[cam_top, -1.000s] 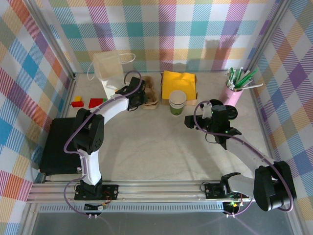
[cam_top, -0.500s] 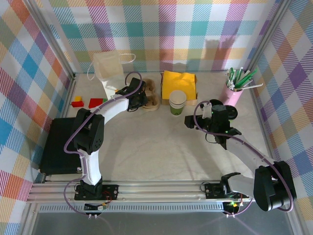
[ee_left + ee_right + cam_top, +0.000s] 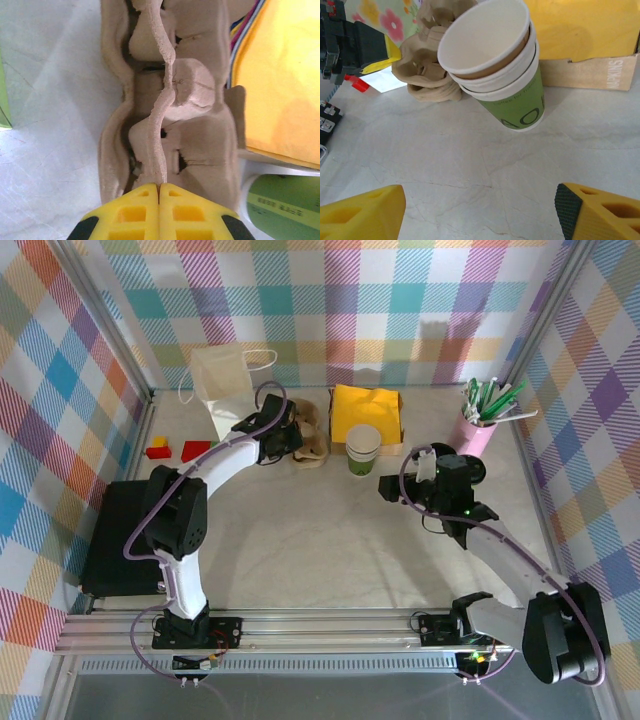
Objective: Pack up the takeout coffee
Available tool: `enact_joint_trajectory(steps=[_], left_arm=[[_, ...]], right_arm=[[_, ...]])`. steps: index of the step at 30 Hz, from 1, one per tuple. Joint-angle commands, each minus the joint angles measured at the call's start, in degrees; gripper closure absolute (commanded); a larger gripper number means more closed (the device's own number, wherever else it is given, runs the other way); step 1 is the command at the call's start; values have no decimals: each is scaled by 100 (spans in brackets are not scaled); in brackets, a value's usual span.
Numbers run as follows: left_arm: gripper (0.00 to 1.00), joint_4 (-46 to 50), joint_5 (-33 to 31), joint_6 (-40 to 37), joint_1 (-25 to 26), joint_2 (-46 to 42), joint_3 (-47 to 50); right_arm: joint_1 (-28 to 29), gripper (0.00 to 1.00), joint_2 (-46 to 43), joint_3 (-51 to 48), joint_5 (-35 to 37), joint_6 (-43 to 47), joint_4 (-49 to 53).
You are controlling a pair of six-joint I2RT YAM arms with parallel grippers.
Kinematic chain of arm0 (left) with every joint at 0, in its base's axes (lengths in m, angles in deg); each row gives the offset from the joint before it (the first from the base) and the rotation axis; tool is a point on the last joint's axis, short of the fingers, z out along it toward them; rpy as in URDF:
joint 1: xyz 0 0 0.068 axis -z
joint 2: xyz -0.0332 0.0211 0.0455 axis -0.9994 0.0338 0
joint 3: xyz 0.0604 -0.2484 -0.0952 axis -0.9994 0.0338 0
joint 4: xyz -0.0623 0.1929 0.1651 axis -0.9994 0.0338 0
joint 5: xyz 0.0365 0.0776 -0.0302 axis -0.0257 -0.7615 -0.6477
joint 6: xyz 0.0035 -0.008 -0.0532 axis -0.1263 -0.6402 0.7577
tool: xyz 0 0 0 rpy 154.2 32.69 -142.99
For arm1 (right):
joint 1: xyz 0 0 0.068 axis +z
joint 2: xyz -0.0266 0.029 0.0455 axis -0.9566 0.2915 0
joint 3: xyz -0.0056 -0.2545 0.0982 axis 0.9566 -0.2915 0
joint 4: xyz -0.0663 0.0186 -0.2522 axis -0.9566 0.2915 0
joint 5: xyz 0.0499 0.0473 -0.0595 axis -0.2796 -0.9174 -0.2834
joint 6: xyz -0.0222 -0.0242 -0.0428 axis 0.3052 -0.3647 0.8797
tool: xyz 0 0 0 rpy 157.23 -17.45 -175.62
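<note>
The takeout coffee (image 3: pixel 363 448) is a nested stack of paper cups, white at the rim and green below. It stands upright at the table's back middle, in front of the napkin box, and its mouth faces the right wrist camera (image 3: pixel 495 65). My right gripper (image 3: pixel 480 215) is open on the near side of the cup, a hand's width from it, with bare table between its fingers. My left gripper (image 3: pixel 160 187) is shut on the thin middle ridge of the brown pulp cup tray (image 3: pixel 165 100), which lies just left of the cup (image 3: pixel 282 205).
A cardboard box of yellow napkins (image 3: pixel 366 410) sits behind the cup. A white paper bag (image 3: pixel 222 385) stands at the back left and a pink holder of pens (image 3: pixel 478 430) at the back right. Red and yellow blocks (image 3: pixel 158 450) and a black case (image 3: pixel 120 535) lie on the left.
My left arm has shifted a little to the left, still pinching the tray. The right arm and the cup have barely moved.
</note>
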Motion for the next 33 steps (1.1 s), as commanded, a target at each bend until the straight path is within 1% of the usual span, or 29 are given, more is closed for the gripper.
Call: enact_joint_trajectory(steps=[1, 6, 11, 16, 19, 22, 26, 29, 32, 33], left_arm=[[100, -61, 229, -140, 9, -400, -218], [100, 122, 424, -271, 14, -724, -404], [100, 506, 775, -563, 79, -1266, -596], [100, 1270, 992, -1073, 263, -1929, -878], [100, 1780, 1330, -1424, 330, -2304, -994], [100, 2473, 1727, -1798, 424, -2531, -1195], [100, 3232, 2133, -2262, 668, -2778, -1301], [100, 3472, 2588, -2406, 748, -2956, -1199], [100, 3660, 2870, -2484, 785, -3086, -1124], [100, 3669, 2923, -2500, 794, -3134, -1094]], right_arm=[[24, 20, -363, 388, -26, 179, 313], [22, 20, -773, 824, -230, 289, 886], [30, 20, -1022, 1546, -746, 499, 1660], [57, 21, -870, 2527, -1381, 664, 2485], [225, 21, -612, 3226, -1486, 903, 3101], [574, 21, -244, 3943, -1245, 1293, 3777], [1195, 22, 268, 4788, -546, 1759, 4469], [1761, 22, 702, 5336, 141, 2039, 4929], [2246, 22, 1133, 5775, 878, 2451, 5305], [2329, 22, 1240, 5844, 1000, 2515, 5374]])
